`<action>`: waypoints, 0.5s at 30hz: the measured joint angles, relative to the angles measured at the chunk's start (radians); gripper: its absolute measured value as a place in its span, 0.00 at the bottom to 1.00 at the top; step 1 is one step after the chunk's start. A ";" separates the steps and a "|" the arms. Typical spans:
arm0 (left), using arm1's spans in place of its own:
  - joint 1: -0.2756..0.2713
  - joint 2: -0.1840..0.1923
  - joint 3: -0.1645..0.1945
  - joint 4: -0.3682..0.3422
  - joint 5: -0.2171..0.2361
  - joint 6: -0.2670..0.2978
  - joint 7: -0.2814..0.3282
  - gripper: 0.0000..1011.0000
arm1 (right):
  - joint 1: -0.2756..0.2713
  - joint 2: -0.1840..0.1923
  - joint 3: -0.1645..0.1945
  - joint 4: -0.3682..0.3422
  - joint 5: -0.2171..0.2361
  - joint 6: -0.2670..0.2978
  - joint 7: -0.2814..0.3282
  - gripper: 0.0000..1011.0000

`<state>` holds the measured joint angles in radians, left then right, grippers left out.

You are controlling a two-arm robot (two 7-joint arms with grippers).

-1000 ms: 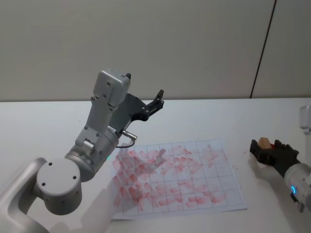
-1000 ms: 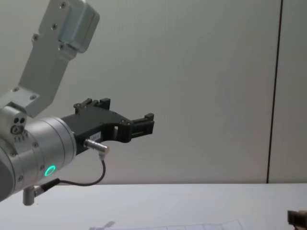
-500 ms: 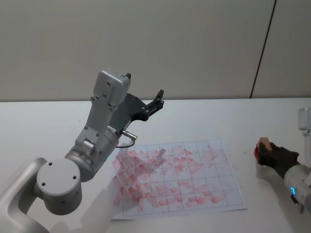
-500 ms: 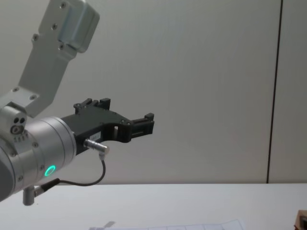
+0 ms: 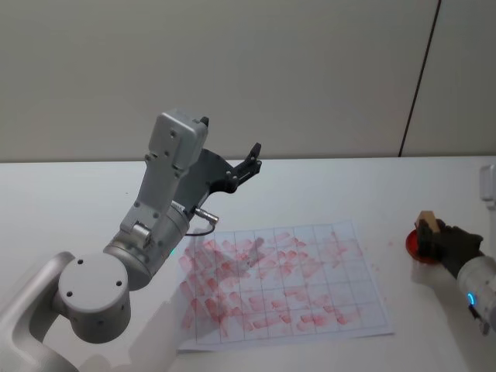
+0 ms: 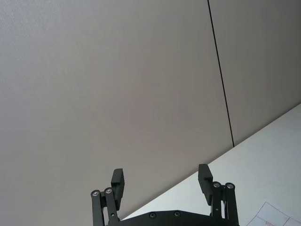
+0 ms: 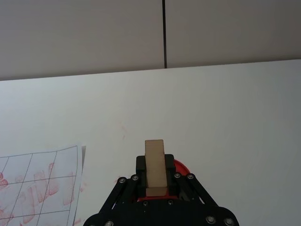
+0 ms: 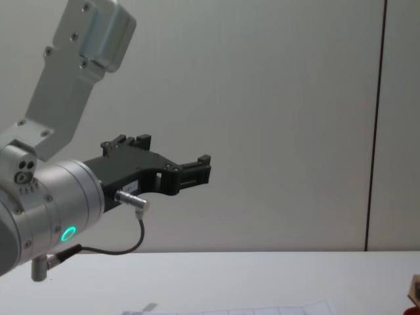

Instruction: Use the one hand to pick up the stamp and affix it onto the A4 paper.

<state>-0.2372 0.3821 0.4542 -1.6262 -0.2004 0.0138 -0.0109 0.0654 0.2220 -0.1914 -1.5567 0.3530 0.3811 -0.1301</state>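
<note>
Desk [image 5: 77,194] right of the paper [image 5: 283,279]: your right hand [image 5: 435,236] has jaws clamped on the stamp [image 5: 427,222], seemingly light and rigid, by its sides; left hand [image 5: 246,164] hangs raised near the paper, jaws spread.

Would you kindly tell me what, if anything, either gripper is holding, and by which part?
The right gripper clamps the stamp by its two side faces, one end jutting past the fingertips. The left gripper, raised and open, holds nothing.
</note>
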 joint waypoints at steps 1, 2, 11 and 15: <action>0.000 0.000 0.000 0.000 0.000 0.000 0.000 0.99 | -0.001 0.000 0.000 -0.003 -0.001 0.001 -0.001 0.22; 0.000 0.000 0.000 0.000 0.000 0.000 0.000 0.99 | -0.002 0.001 0.001 -0.009 -0.004 0.003 -0.004 0.22; 0.000 0.000 0.000 0.000 0.000 0.000 0.000 0.99 | -0.007 0.002 0.006 -0.028 -0.012 0.022 -0.014 0.22; 0.000 0.000 0.000 0.000 0.000 0.000 0.000 0.99 | -0.008 0.002 0.007 -0.029 -0.012 0.032 -0.014 0.22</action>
<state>-0.2372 0.3821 0.4542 -1.6262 -0.2004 0.0138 -0.0109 0.0572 0.2238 -0.1841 -1.5859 0.3409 0.4132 -0.1445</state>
